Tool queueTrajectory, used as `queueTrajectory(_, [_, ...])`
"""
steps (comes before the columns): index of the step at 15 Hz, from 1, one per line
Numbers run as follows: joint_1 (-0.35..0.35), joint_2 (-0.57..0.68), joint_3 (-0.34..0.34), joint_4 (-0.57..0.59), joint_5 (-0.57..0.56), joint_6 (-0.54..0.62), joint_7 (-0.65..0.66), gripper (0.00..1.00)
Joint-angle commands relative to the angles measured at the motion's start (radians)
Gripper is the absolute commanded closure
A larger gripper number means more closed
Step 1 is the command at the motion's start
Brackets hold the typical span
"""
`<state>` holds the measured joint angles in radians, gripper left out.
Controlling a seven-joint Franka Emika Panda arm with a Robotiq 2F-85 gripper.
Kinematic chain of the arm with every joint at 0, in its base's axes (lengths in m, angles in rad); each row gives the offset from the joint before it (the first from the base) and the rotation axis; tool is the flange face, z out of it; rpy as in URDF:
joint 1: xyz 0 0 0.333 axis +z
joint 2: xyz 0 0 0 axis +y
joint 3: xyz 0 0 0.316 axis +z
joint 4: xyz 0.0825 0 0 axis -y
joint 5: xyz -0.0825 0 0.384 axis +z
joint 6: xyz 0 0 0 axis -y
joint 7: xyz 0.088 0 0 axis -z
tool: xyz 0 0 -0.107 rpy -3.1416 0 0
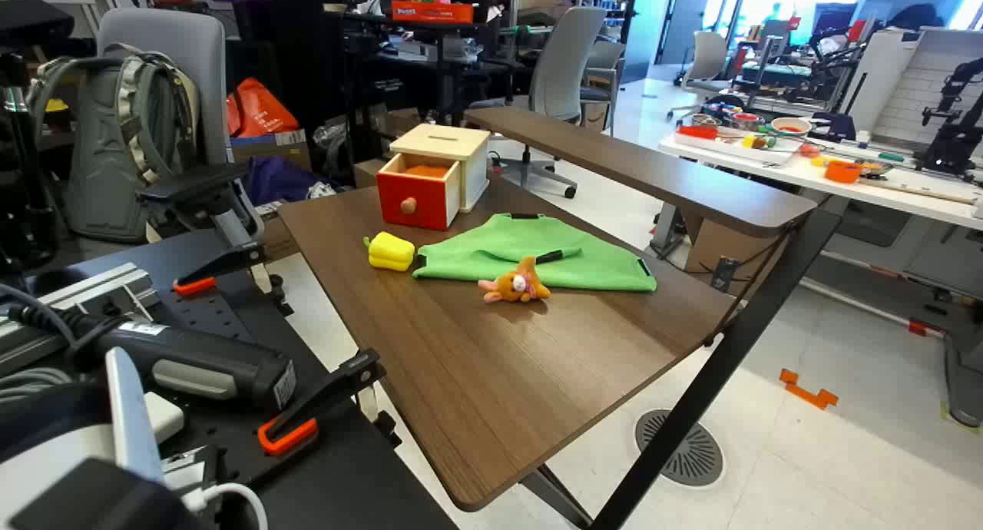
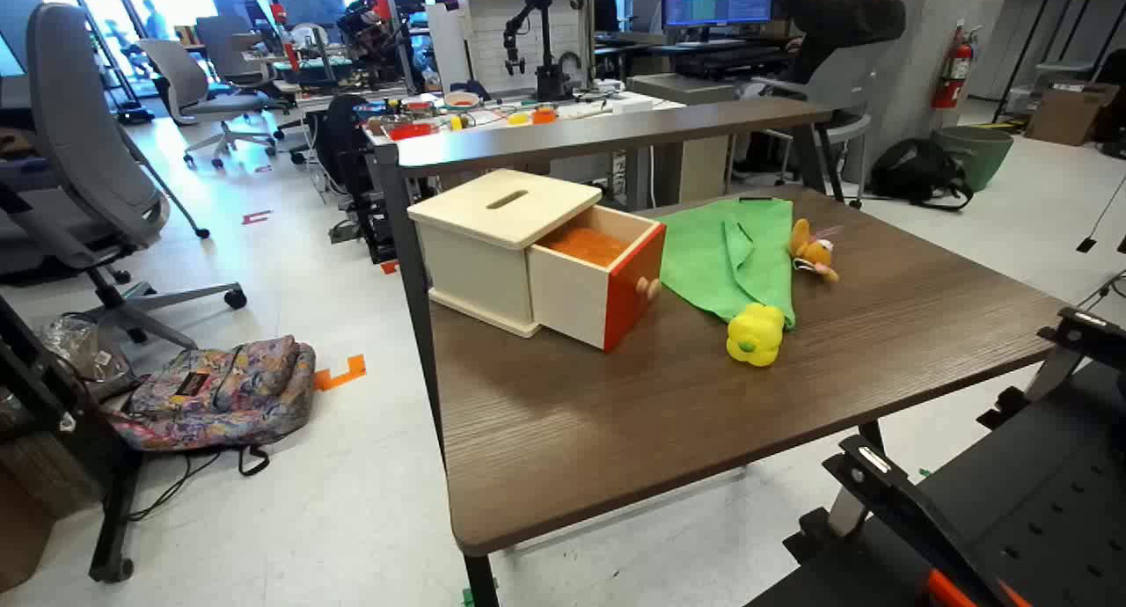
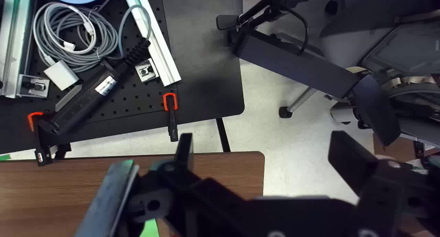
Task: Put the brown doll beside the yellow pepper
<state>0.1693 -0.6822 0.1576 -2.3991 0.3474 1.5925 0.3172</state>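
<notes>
In an exterior view, a green cloth [image 1: 476,266] covers part of the brown table [image 1: 453,361], its left corner just beside the yellow pepper [image 1: 392,252]; farther off stands a wooden box [image 1: 474,175], its red-fronted drawer [image 1: 430,207] pulled out. The brown doll [image 1: 511,286] lies at the cloth's near edge, right of the pepper and apart from it, with some cloth reaching between them. Its long axis runs roughly left to right, pinkish ends leftward, white muzzle facing the near side. In the wrist view, the gripper [image 3: 262,142] has its fingers spread wide.
</notes>
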Motion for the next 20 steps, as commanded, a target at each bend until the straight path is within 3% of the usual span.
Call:
queueTrajectory(1, [-0.027, -0.002, 0.019, 0.004, 0.01, -0.007, -0.012, 0.0])
queueTrajectory(6, [-0.027, -0.002, 0.019, 0.005, 0.01, -0.007, -0.012, 0.0])
queueTrajectory(11, [-0.082, 0.076, 0.026, 0.065, 0.015, 0.147, 0.04, 0.0])
queueTrajectory(20, [-0.181, 0.446, -0.03, 0.278, -0.031, 0.365, 0.133, 0.0])
